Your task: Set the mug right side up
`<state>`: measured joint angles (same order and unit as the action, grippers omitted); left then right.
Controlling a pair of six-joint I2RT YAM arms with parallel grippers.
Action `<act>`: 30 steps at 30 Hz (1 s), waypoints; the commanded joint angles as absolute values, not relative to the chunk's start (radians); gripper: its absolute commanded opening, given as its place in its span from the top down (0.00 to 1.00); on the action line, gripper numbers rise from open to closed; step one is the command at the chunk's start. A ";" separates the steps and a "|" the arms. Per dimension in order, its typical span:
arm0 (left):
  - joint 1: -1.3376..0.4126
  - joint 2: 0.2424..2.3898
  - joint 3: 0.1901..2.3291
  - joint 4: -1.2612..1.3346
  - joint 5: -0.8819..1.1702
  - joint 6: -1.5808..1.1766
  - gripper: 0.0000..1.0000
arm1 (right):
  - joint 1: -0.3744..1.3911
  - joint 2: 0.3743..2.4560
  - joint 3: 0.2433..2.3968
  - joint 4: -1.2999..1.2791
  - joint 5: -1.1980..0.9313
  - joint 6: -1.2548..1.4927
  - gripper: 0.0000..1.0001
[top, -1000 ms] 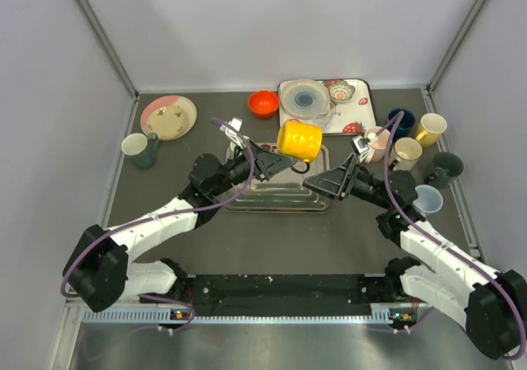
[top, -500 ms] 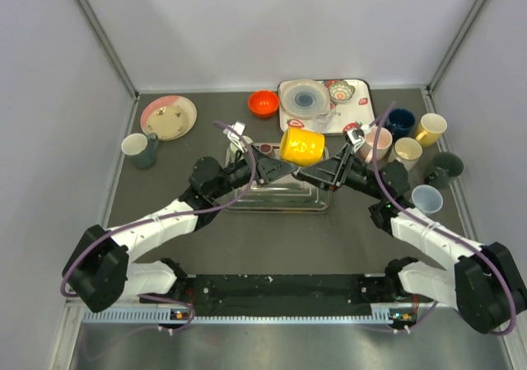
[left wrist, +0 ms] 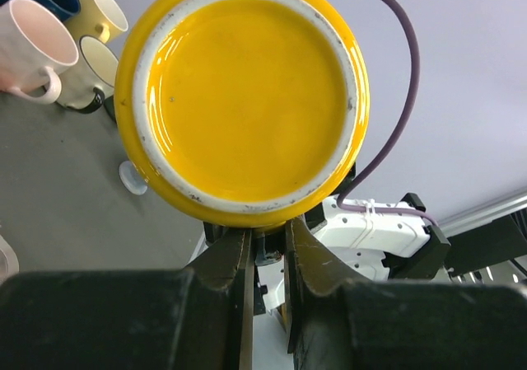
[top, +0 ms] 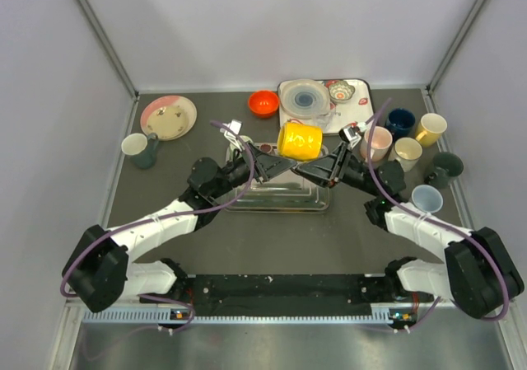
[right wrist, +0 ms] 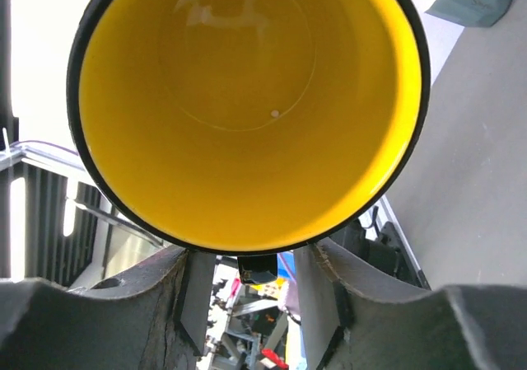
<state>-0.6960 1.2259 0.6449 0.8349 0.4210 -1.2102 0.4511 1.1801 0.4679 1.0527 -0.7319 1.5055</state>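
Mug (top: 299,139): yellow, held off the surface on its side, over the far part of the metal tray (top: 280,199), roughly midway between the left and right edges.
Mug orientation: the base faces the left edge and the open mouth faces the right edge. It is neither upright nor inverted.
Left end effector (left wrist: 268,234): its fingers are drawn close together and clamped on the underside of the mug near the base. The left wrist view is filled by the round yellow bottom with its pale unglazed ring.
Right end effector (right wrist: 257,263): its fingers stand apart under the mug's dark-edged rim, one to each side. Whether they touch the mug cannot be told. The right wrist view looks straight into the yellow interior.
Arms: both reach in from the near edge, and their tips meet beneath the mug.
Metal tray: lies flat mid-surface.
Far edge: a red bowl (top: 263,103) sits beside a strawberry-patterned tray (top: 354,127) that carries dishes.
Far left corner: a pink plate (top: 169,116), with a grey-green cup (top: 133,144) nearer along the left edge.
Right edge: a cluster of upright cups, among them pink (top: 377,143), navy (top: 401,121), cream (top: 406,152), dark green (top: 445,167) and pale blue (top: 427,198).
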 commanded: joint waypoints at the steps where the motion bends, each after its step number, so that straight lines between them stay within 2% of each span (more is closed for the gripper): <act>1: -0.732 1.187 0.657 0.936 0.483 -1.197 1.00 | 0.480 1.195 0.563 1.160 -0.690 1.534 0.60; 4: -0.739 1.187 0.657 0.930 0.486 -1.184 1.00 | 0.483 1.204 0.577 1.150 -0.681 1.531 0.62; 7: -0.745 1.186 0.652 0.931 0.495 -1.181 1.00 | 0.483 1.206 0.575 1.147 -0.663 1.532 0.70; 10: -0.749 1.178 0.644 0.931 0.505 -1.180 1.00 | 0.482 1.207 0.574 1.143 -0.644 1.531 0.85; 14: -0.749 1.166 0.635 0.927 0.511 -1.172 1.00 | 0.483 1.189 0.571 1.091 -0.611 1.503 1.00; 18: -0.749 1.144 0.621 0.919 0.505 -1.141 1.00 | 0.483 1.131 0.610 0.860 -0.601 1.373 1.00; 19: -0.747 1.138 0.615 0.916 0.502 -1.126 0.96 | 0.483 1.114 0.627 0.797 -0.601 1.280 1.00; 20: -0.747 1.131 0.611 0.911 0.491 -1.120 0.88 | 0.483 1.077 0.656 0.655 -0.595 1.235 1.00; 23: -0.739 1.123 0.594 0.919 0.462 -1.111 0.78 | 0.483 1.034 0.710 0.456 -0.572 1.085 1.00; 26: -0.733 1.129 0.583 0.936 0.446 -1.118 0.68 | 0.483 1.006 0.739 0.327 -0.565 1.000 1.00; 27: -0.733 1.132 0.584 0.937 0.446 -1.121 0.62 | 0.483 0.993 0.744 0.298 -0.560 0.961 1.00; 30: -0.724 1.135 0.580 0.936 0.451 -1.126 0.54 | 0.483 0.965 0.761 0.179 -0.532 0.873 1.00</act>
<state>-0.7174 1.1610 0.5907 0.8558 0.3790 -1.1488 0.4961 1.0080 0.6910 0.3775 -0.6769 1.0725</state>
